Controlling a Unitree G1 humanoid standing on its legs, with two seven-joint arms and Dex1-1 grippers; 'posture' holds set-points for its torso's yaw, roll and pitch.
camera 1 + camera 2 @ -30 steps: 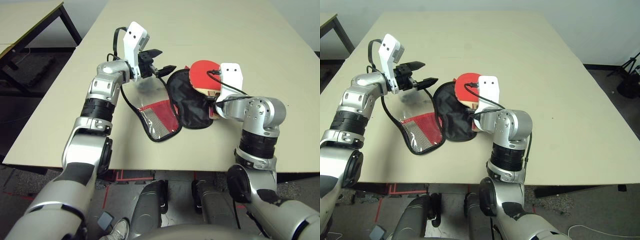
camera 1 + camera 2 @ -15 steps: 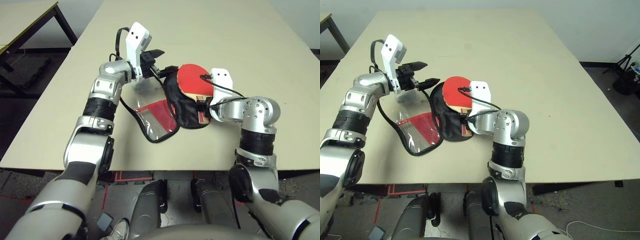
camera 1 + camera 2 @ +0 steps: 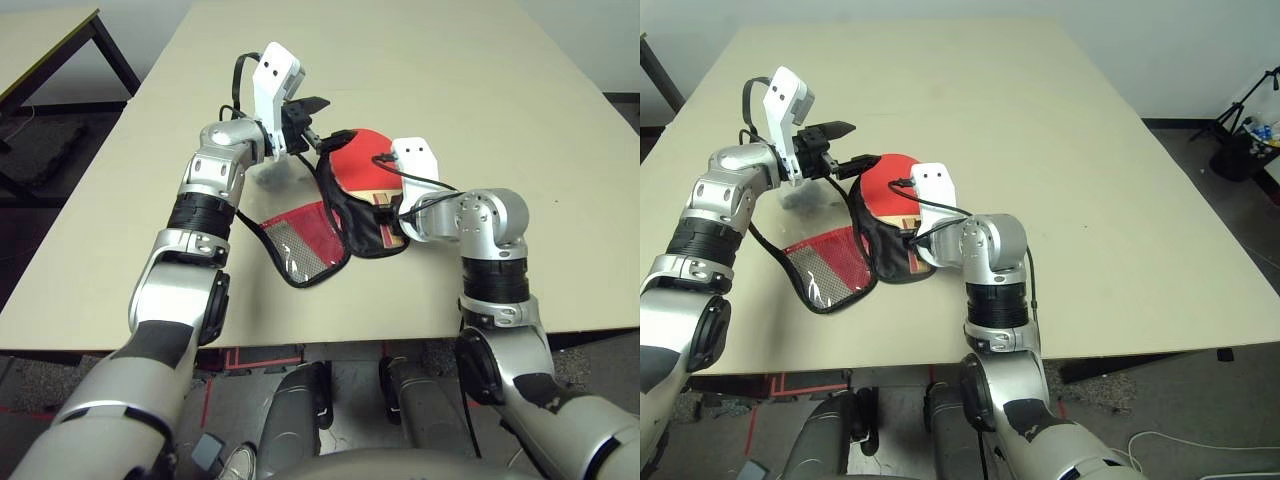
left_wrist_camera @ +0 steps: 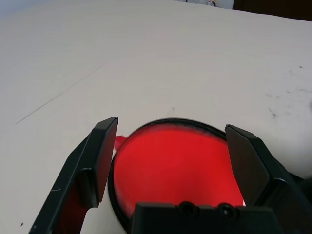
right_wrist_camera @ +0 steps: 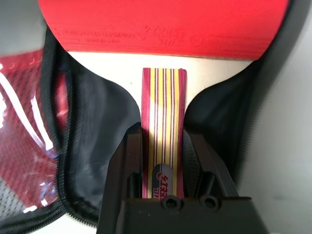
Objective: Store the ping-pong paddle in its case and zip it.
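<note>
Currently, black two-fingered right gripper (image 5: 162,134) clamped on striped handle of round red-rubber ping-pong paddle (image 3: 361,165); blade toward twelve o'clock, lying over black lining of open red-and-black fabric case (image 3: 380,240). Mesh pocket (image 3: 303,245) at eight o'clock from blade. Black left gripper (image 4: 171,124), ten o'clock of handle, fingers apart.

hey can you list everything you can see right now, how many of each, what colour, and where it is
Ping-pong paddle: one, red with light wood, over the case's black lining
Case: one, red and black, open on the table
Table: one, beige, under the case
Second table: one, beige top, dark legs, far left
Bin: one, black, on the floor, far right
Left gripper: one, black, open by the blade
Right gripper: one, black, closed on the paddle's handle
Arms: two, silver, left and right
</note>
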